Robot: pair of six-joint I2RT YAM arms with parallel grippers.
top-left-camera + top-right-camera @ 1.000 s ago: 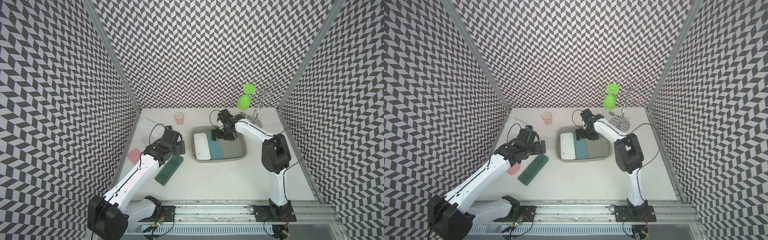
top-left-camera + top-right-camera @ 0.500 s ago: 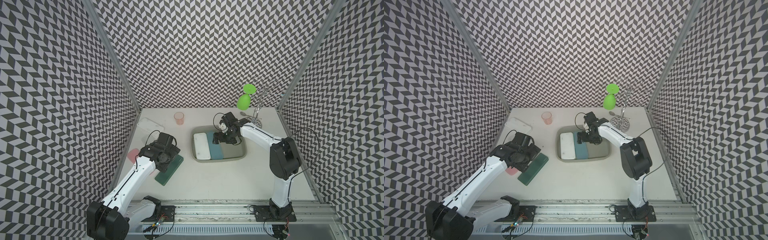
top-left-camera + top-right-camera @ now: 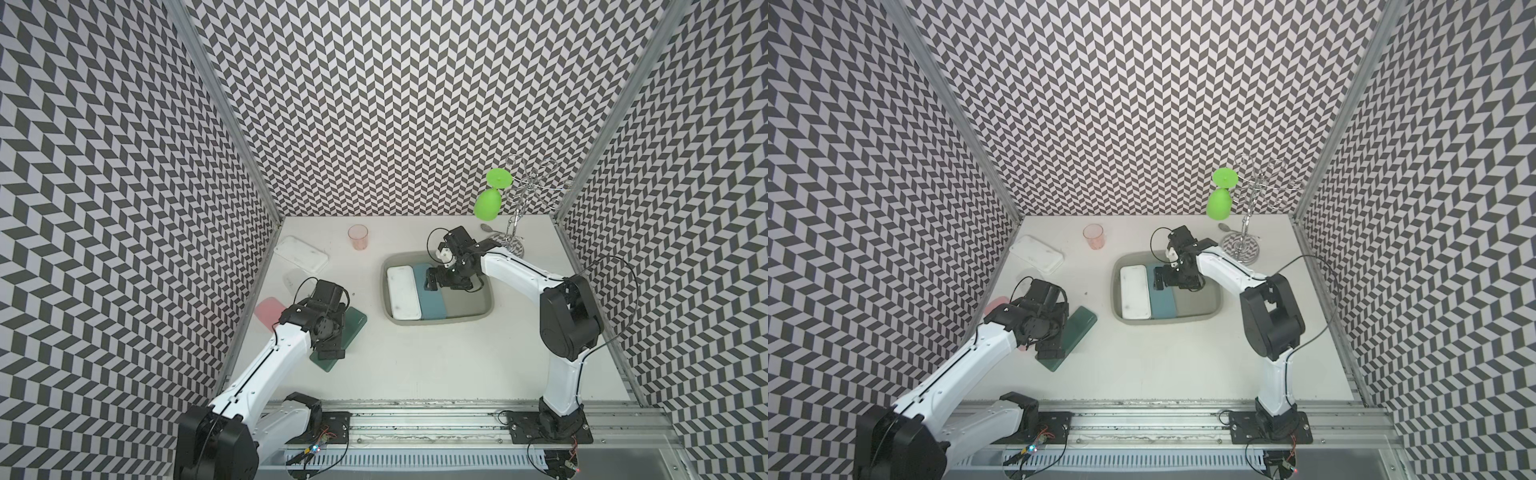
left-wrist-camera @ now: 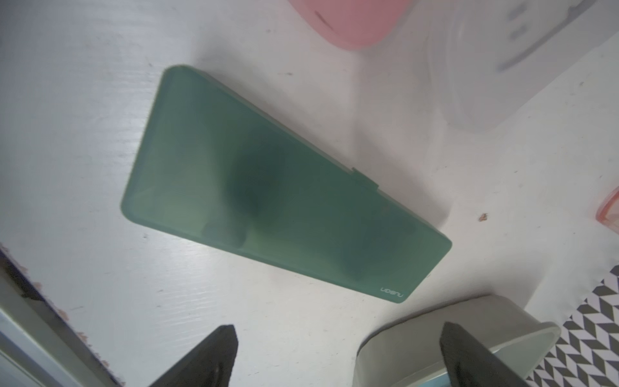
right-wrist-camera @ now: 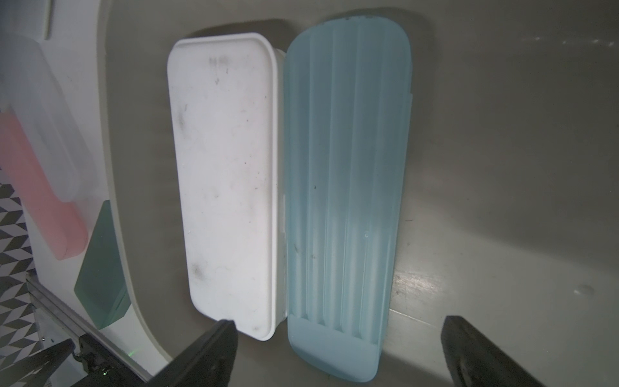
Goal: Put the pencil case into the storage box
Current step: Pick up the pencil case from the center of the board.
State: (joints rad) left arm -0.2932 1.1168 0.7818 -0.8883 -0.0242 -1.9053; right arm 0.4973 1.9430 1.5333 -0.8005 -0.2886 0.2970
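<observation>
The storage box (image 3: 440, 322) (image 3: 1166, 323), a shallow grey-olive tub, sits mid-table holding a white pencil case (image 3: 402, 293) (image 5: 224, 174) and a blue pencil case (image 3: 432, 302) (image 5: 345, 187) side by side. My right gripper (image 3: 430, 283) (image 5: 338, 323) hangs open over the blue case's end, touching nothing. A dark green pencil case (image 3: 355, 327) (image 3: 1082, 324) (image 4: 278, 187) lies flat on the table left of the box. My left gripper (image 3: 329, 352) (image 4: 338, 335) hovers open above it, partly hiding it in both top views.
A pink pencil case (image 3: 268, 309) and two pale translucent cases (image 3: 301, 257) lie by the left wall. A pink cup (image 3: 358, 237) stands at the back. A wire rack (image 3: 515, 226) with a green glass (image 3: 487, 204) and a spoon (image 3: 486, 227) occupy the back right corner.
My left arm swung toward the front and now hangs over the green case. My right gripper moved only slightly and still hangs above the blue case inside the box.
</observation>
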